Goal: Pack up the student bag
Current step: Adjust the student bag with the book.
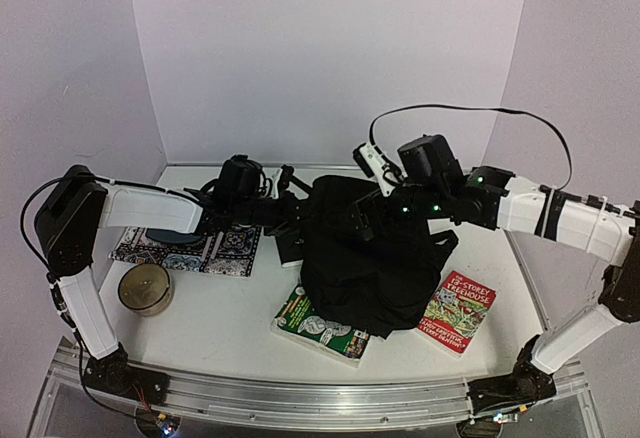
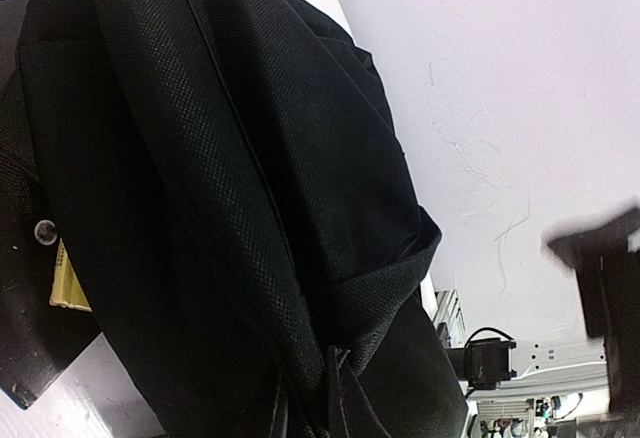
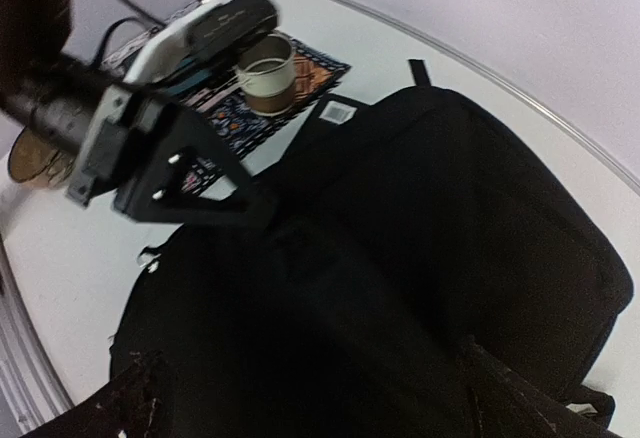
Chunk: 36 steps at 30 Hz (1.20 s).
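Note:
The student bag [image 1: 375, 263] is a big soft black backpack slumped at the middle of the table, and it fills the left wrist view [image 2: 230, 188] and the right wrist view [image 3: 430, 258]. My left gripper [image 1: 298, 216] reaches in from the left, shut on a fold of the bag's fabric [image 2: 335, 398] at its upper left side. My right gripper [image 1: 372, 220] hangs over the top of the bag. It is open, fingertips [image 3: 140, 398] wide apart over the black cloth, with nothing between them.
A green book [image 1: 318, 326] lies partly under the bag's front. A red book [image 1: 457, 310] lies to its right. At the left are a patterned mat [image 1: 190, 248], a round tub [image 1: 145, 288], a cup and a flat black notebook [image 3: 335, 113].

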{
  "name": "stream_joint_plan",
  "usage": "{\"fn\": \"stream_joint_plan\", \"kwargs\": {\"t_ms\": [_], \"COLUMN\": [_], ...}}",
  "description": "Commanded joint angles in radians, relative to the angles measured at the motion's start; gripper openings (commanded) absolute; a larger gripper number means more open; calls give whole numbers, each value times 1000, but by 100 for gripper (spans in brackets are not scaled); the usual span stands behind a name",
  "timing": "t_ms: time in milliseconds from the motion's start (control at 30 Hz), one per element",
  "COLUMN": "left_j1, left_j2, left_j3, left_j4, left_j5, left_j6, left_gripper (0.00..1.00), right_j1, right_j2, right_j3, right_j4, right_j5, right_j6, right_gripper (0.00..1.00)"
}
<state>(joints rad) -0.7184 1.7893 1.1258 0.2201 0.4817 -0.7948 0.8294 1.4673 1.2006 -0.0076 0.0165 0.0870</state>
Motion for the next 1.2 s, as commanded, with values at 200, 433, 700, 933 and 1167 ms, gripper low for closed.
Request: {"fn": "stream_joint_plan", "kwargs": {"t_ms": [200, 433, 700, 933, 1167], "left_j1": [-3, -3, -5, -27, 15], "left_j2": [-20, -35, -65, -102, -77], "left_j3": [6, 0, -6, -36, -46], "left_j4": [82, 82, 82, 82, 81], "left_j5": [-39, -55, -47, -51, -52], "left_j6": [20, 28, 9, 23, 46], "left_gripper": [12, 12, 16, 35, 63], "right_j1": [85, 66, -45, -87, -86], "right_j2": [23, 31, 18, 34, -6], "right_j3": [-124, -126, -62, -16, -121], "right_j4": [-140, -214, -261, -208, -87], "right_j5": [-30, 146, 367, 417, 320], "right_j6": [50, 54, -15, -246, -370], "right_gripper": [98, 61, 0, 0, 0]}}
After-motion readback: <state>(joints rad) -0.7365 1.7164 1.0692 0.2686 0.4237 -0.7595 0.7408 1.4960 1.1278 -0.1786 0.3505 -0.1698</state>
